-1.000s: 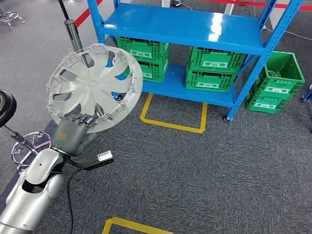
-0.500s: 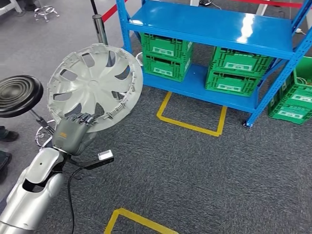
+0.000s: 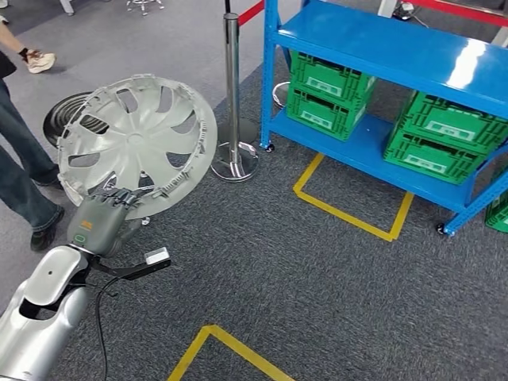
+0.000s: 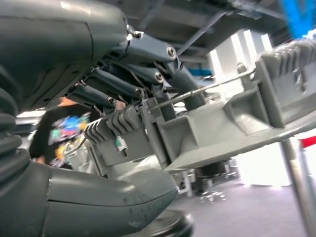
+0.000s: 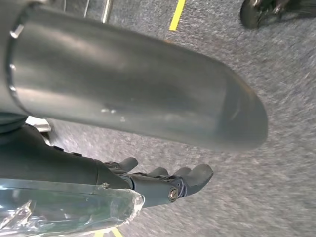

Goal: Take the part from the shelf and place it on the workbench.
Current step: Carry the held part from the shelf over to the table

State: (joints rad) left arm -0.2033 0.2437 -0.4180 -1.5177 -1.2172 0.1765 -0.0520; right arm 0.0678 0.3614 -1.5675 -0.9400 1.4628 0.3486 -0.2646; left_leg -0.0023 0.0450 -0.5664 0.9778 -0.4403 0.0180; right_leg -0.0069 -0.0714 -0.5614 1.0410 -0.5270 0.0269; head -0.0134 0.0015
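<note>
The part is a pale grey wheel cover (image 3: 137,143) with curved spokes, held up over the carpet and tilted toward me. My left hand (image 3: 98,222) grips its lower rim from below, at the end of the silver left arm. In the left wrist view the dark fingers (image 4: 123,89) clamp the ribbed edge of the wheel cover (image 4: 231,128) against the thumb. My right hand (image 5: 164,182) hangs above the grey carpet with its fingers stretched out and nothing in them.
A blue shelf (image 3: 383,48) stands at the upper right with green crates (image 3: 326,91) on its lower level. A chrome stanchion post (image 3: 232,87) stands beside it. Yellow tape outlines (image 3: 353,214) mark the carpet. A person's legs (image 3: 21,167) and a black stool (image 3: 59,119) are at the left.
The camera has swung left, so the shelf now sits further right in the picture, and the post and a person's legs show more fully. My left hand still holds the wheel cover.
</note>
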